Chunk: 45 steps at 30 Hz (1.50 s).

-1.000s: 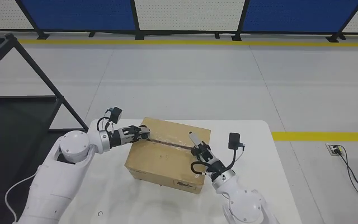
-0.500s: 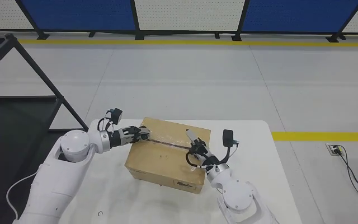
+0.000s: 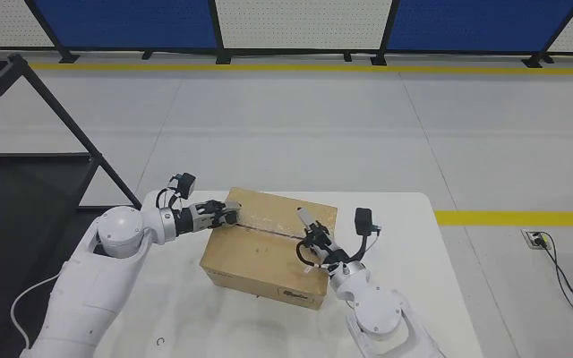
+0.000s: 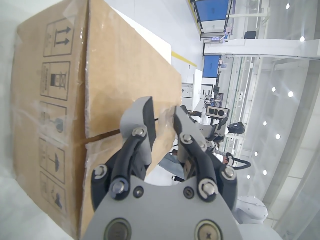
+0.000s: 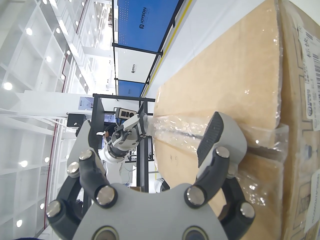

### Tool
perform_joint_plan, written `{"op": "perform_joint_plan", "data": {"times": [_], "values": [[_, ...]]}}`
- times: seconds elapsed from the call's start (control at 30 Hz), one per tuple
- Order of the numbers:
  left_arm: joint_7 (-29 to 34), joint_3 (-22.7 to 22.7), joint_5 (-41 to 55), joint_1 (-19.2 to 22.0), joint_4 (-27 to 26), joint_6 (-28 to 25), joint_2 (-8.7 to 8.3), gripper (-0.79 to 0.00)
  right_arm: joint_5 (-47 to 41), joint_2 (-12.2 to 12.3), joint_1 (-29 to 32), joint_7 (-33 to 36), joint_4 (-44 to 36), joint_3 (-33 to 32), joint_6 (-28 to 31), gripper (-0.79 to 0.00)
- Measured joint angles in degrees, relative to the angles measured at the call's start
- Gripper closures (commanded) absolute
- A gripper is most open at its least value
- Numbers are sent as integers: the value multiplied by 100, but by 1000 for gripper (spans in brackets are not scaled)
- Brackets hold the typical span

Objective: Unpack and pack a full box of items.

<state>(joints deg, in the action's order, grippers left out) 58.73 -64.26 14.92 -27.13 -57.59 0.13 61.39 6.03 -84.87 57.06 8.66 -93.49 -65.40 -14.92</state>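
On the white table [image 3: 421, 268], seen from above, the box [image 3: 269, 259] lies shut and set slightly askew (one long side toward the far edge). A strip of clear tape [image 3: 269, 231] runs along its top seam. The left tool [image 3: 230, 214] sits at one end of that seam, against the box's upper edge. The right tool [image 3: 309, 237] stands over the other end.

From the left wrist, we see that tool's fingers [image 4: 147, 118] a little apart, with a narrow gap between the pads, so the tool is released. The tips are at the top edge, where the tape folds over onto the end face. We cannot tell whether they touch the film. The end face carries a column of printed pictograms [image 4: 53, 86].

From the right wrist, we see that tool spread wide and grasping nothing. One finger [image 5: 217, 136] lies over the taped seam close to the near edge, at or just above the film. The other shows against the hall beyond, apart from the cardboard. The crinkled tape runs from here down the seam to the left tool at the far end. A printed label [image 5: 312, 76] is stuck on the side face just round the corner.
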Motion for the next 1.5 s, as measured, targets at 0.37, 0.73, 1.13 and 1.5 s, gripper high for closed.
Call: {"op": "perform_joint_plan", "data": {"times": [0.37,0.73,1.13,1.5], "values": [[-8,-162,59,-87,-96,-46,-50,-351,45,-13,13,31,-10,-5,17,-785],[-13,-875,637,-538,-707,-270,-218,-382,89,-23,65,46,-61,-13,24,-785],[-535,-215,657,-551,-868,-127,-34,0,98,-22,224,34,-164,-72,77,-785],[-594,525,489,-90,-230,119,212,0,136,-12,335,76,-275,-135,181,-785]]}}
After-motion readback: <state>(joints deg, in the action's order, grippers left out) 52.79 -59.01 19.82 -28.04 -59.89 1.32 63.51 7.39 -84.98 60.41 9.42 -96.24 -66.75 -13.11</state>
